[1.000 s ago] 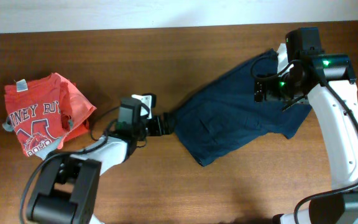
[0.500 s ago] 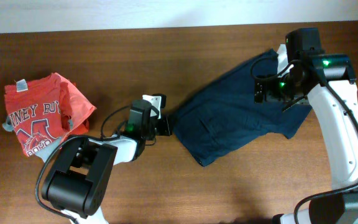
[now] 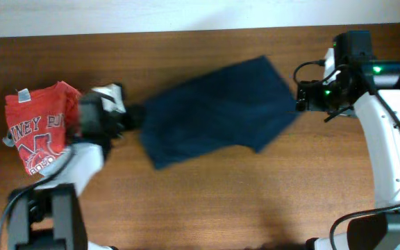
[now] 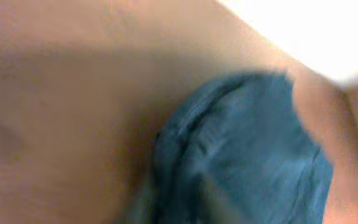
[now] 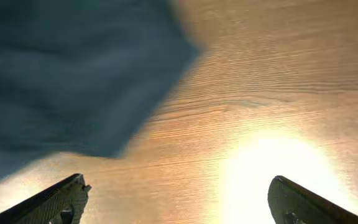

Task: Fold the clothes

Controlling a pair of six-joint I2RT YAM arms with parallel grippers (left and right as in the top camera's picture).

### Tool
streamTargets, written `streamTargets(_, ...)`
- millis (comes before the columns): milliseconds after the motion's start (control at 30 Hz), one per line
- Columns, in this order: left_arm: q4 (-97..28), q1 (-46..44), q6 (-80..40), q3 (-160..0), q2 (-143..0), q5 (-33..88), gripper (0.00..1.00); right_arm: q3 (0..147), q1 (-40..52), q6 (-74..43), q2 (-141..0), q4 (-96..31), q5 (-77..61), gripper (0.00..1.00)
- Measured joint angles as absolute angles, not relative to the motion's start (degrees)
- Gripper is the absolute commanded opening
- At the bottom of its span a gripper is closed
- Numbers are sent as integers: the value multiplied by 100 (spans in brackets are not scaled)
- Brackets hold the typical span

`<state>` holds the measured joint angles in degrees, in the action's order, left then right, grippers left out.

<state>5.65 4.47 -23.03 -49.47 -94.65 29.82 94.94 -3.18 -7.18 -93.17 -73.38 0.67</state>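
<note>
The navy blue garment [image 3: 217, 107] lies spread across the middle of the table, blurred with motion. My left gripper [image 3: 135, 117] is at the garment's left edge, shut on the cloth. In the left wrist view the blue fabric [image 4: 247, 155] bunches right at the jaws, and the picture is blurred. My right gripper [image 3: 301, 104] hovers just off the garment's right corner. In the right wrist view its fingers [image 5: 64, 199] stand wide apart over bare wood, with the navy cloth [image 5: 61, 68] at the upper left. The red T-shirt [image 3: 40, 128] with white lettering lies crumpled at the far left.
The brown wooden table [image 3: 255, 194] stretches across the view, and a pale wall strip [image 3: 186, 14] runs along its far edge. The red T-shirt lies close behind my left arm. Bright glare falls on the wood under the right gripper.
My left gripper closed on the garment's left edge and dragged it leftward toward the red T-shirt. The cloth slid out from under the right gripper, which stayed open.
</note>
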Motion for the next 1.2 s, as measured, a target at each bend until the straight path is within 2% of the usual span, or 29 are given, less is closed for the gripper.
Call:
streamTargets(167, -425, 845, -2193, -5704, -9358, 3166, 99, 9494, -414, -731, -9317, -7323, 67, 100)
streamTargets(367, -2104, 574, -1973, -5804, -9341, 3376, 99, 9467, -414, -370, -9317, -6960, -366, 100)
streamTargets(533, -3087, 301, -1728, -5795, -9341, 2862, 99, 9338, -414, 62, -9574, -6340, -972, 99)
streamTargets(700, -3197, -8, -1417, -5795, -9341, 2294, 99, 9308, -414, 222, -10374, -5828, -1481, 100)
streamTargets(867, -3192, -279, -1256, -5798, -9341, 1675, 99, 9266, -414, 451, -11406, -5450, -2241, 86)
streamTargets(1200, -3192, -438, -1153, -5798, -9341, 1256, 99, 9218, -414, 493, -12547, -4860, -2825, 87)
